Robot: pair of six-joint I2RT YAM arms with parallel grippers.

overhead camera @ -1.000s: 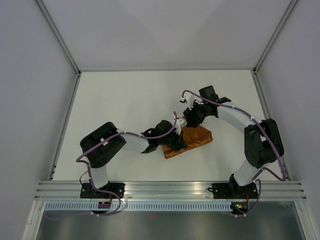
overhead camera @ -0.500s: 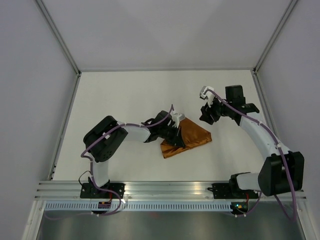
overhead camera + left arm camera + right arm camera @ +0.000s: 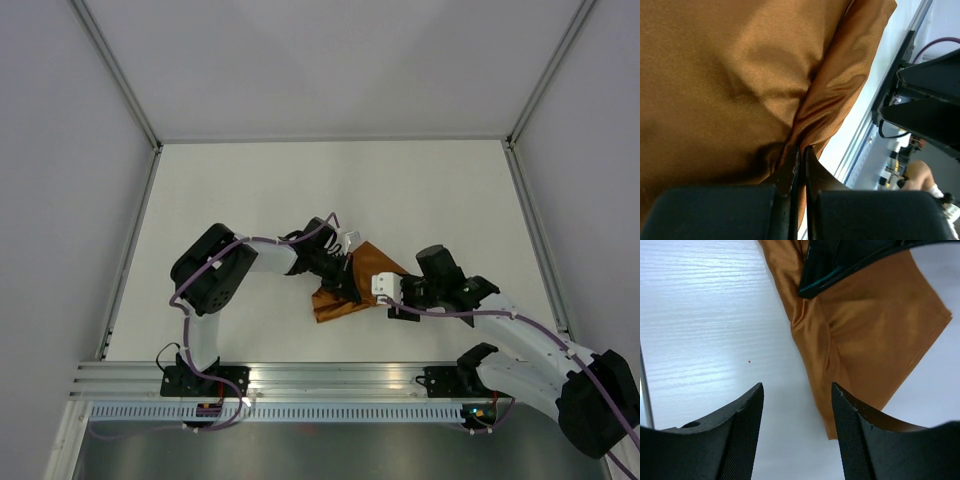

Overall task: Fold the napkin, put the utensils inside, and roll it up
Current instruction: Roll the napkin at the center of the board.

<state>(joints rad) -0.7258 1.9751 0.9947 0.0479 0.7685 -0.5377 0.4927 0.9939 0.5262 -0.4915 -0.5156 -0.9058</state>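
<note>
**White worktop, napkin doubled over, no utensils in sight**

White worktop (image 3: 250,200) ran between pale walls, bare except for the rust-brown napkin (image 3: 338,303), which lay a little near of centre, between the two arms. It looked doubled over into a rough wedge, with one loose flap creased along its side, so the fold seemed begun but not tidy. The left end effector (image 3: 800,150) was clenched on a ridge of that cloth, its fingers pressed together with fabric pinched between them. The right end effector (image 3: 796,386) hung released just above the napkin's near edge, fingers wide apart and grasping nothing. No utensils showed in any view, so laying them inside, and the rolling, appeared not yet done.
</note>
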